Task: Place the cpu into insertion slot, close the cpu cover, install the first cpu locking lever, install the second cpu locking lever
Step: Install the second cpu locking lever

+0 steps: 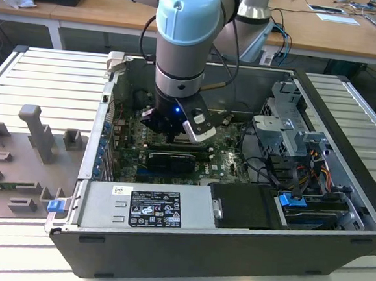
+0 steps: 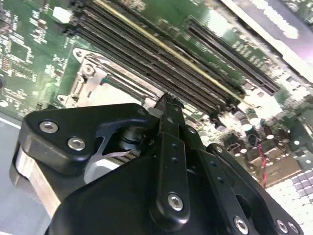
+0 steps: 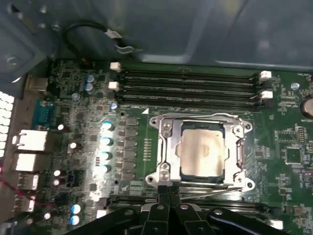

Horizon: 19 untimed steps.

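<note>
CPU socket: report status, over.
Gripper shut, tips at the socket edge, holding nothing. Cpu seated in slot, cpu cover down around it. Thin lever wire beside the fingertips.

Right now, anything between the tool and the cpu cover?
Nothing visible. In the first wrist view the tool sits at the edge of the cpu cover, which lies flat around the cpu.

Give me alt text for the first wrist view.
The cpu sits in its socket on a green motherboard with the silver cpu cover lying closed around it. The black pincer is at the socket's edge, fingertips together.
</note>
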Motion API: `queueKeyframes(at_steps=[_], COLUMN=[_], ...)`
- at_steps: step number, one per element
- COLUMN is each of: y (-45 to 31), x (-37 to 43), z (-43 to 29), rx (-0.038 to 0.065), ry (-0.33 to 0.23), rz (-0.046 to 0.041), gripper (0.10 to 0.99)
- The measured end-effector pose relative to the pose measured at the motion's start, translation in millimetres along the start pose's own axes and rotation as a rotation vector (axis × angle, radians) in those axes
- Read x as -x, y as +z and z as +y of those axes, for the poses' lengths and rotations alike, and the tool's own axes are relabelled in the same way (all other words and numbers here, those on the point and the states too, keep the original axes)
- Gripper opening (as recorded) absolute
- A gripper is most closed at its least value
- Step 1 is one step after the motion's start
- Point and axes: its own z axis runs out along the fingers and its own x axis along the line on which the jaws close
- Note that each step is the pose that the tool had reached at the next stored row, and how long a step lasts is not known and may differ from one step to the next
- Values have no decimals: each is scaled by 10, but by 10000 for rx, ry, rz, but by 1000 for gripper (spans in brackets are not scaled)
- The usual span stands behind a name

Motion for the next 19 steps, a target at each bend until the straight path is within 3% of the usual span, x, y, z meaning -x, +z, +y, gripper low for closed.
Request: queueKeyframes(at_steps=[1, 4, 8, 10, 14, 15, 19], y=[-1, 33, 98, 119, 148, 158, 192], x=[-20, -67, -69, -73, -82, -86, -91], z=[-4, -13, -27, -32, -37, -38, -44], rx=[20, 211, 223, 280, 483, 581, 725], ry=[-4, -67, -98, -123, -164, -178, -204], rz=[-1, 0, 8, 12, 5, 0, -12], gripper=[106, 106, 106, 106, 106, 106, 106])
